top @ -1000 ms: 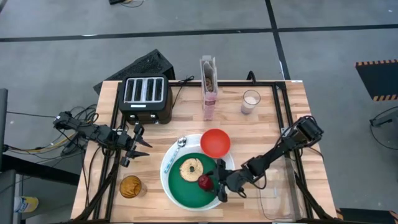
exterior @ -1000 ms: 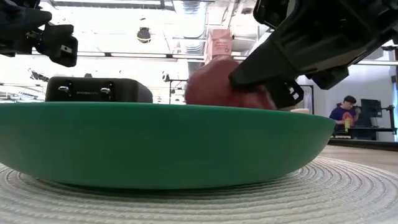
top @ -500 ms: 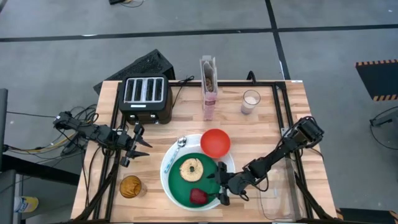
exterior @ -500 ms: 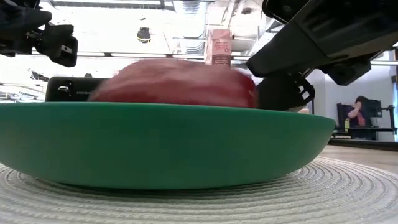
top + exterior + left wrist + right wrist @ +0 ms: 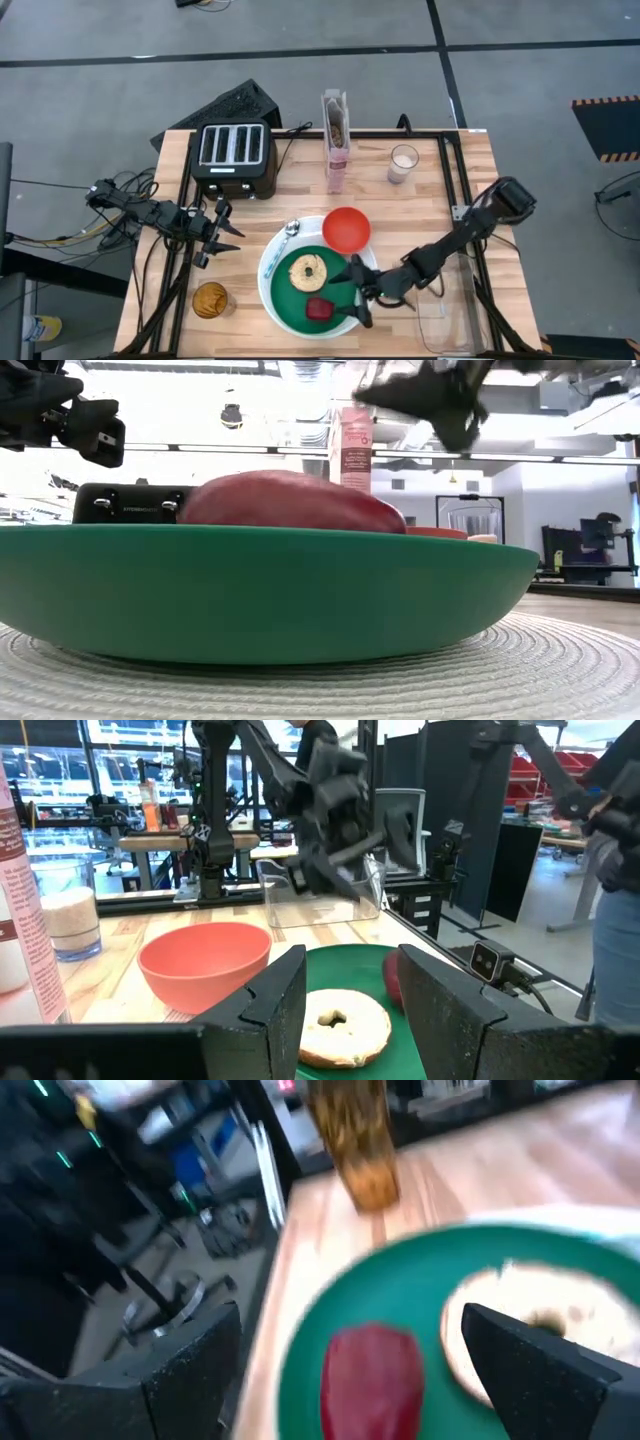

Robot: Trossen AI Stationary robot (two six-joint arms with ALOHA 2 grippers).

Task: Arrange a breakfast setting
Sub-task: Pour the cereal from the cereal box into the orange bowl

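Observation:
The green plate (image 5: 292, 300) lies on the large white round plate (image 5: 266, 283), whose surface looks woven in the low view. On the green plate lie the toasted bagel (image 5: 305, 270) and the dark red food item (image 5: 319, 309), which lies flat near the plate's near edge and also shows in the right wrist view (image 5: 373, 1378). The red bowl (image 5: 346, 229) and the spoon (image 5: 290, 232) rest on the white plate's far rim. The pink cereal box (image 5: 337, 145) stands at the back. My right gripper (image 5: 350, 297) is open above the green plate's right side, just right of the red item. My left gripper (image 5: 228, 236) is open and empty, left of the plates.
A black toaster (image 5: 233, 155) stands at the back left. A glass of milk (image 5: 404, 163) is right of the cereal box. An amber glass (image 5: 210, 299) stands near the front left. A clear container (image 5: 445, 320) sits at the front right.
My right gripper has let go of the dark red item, opened wider and risen, drawing back a little toward the table's right edge. The item has dropped from the fingers and shifted toward the near edge. It now lies flat on the green plate.

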